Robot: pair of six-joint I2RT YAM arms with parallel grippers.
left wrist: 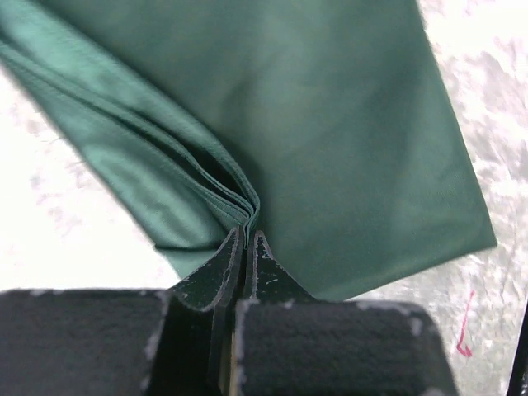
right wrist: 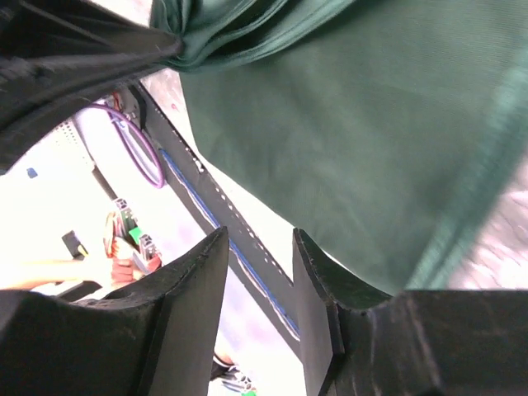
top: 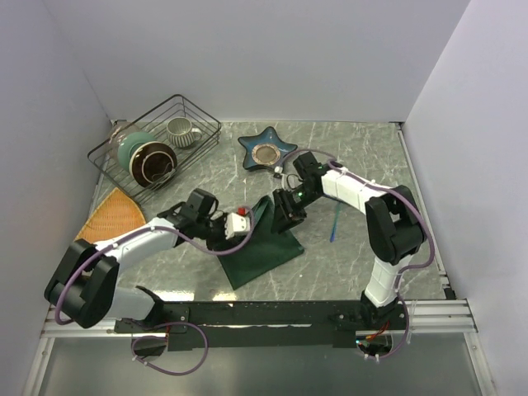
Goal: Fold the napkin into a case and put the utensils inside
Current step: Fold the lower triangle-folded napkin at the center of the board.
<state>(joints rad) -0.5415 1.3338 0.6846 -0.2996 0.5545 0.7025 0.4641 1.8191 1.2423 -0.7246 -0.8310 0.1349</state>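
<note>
The dark green napkin (top: 262,247) lies mid-table, partly folded, with one side lifted. My left gripper (top: 246,221) is shut on the napkin's bunched, layered edge (left wrist: 239,202) and holds it up. My right gripper (top: 289,208) is open and empty beside the raised cloth, which fills the upper right of the right wrist view (right wrist: 371,124). The bright blue utensil (top: 334,223) lies on the table right of the napkin. A thin pink-magenta sliver (left wrist: 464,326), likely a mark or reflection, lies on the table by the napkin's edge. I cannot make it out in the top view.
A star-shaped blue dish (top: 266,150) sits behind the napkin. A wire basket (top: 198,111) with bowls and a mug stands at the back left. An orange-tan mat (top: 111,216) lies at the left. White walls close in three sides.
</note>
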